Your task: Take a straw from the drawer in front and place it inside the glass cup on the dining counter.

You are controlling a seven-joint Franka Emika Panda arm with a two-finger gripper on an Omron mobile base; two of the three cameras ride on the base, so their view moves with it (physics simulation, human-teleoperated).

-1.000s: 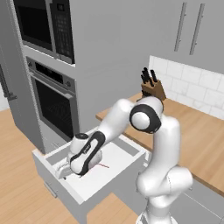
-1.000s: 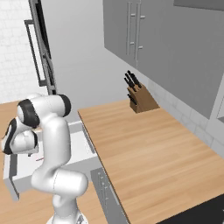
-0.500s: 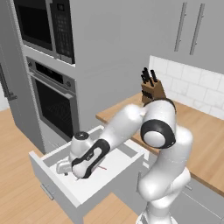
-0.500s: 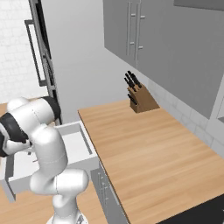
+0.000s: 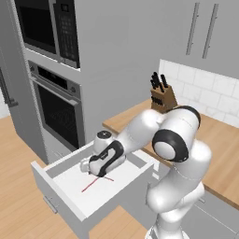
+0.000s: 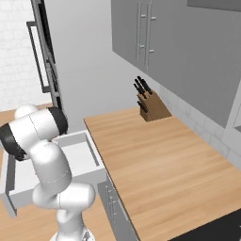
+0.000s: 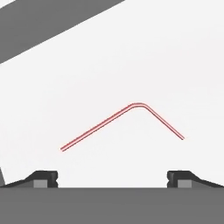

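The light-grey drawer (image 5: 59, 195) stands pulled out, its white floor bare but for the thin red straw (image 5: 91, 185). In the hand view the straw (image 7: 105, 124) lies flat with its bend at the top, spanning most of the gap between my two fingertips (image 7: 42, 177). My gripper (image 5: 93, 172) hangs open just above the straw's bent end, pointing down into the drawer, with nothing held. From the right base view the drawer (image 6: 79, 159) is partly hidden behind my arm. The glass cup and the dining counter are out of view.
A wall oven (image 5: 56, 109) and microwave (image 5: 46, 25) stand behind the drawer to the left. The smaller wood counter (image 6: 155, 155) with a knife block (image 6: 151, 106) lies to the right. Upper cabinets (image 6: 146, 33) hang above it.
My elbow has swung out to the right and the hand has shifted a little over the drawer. The straw has not moved.
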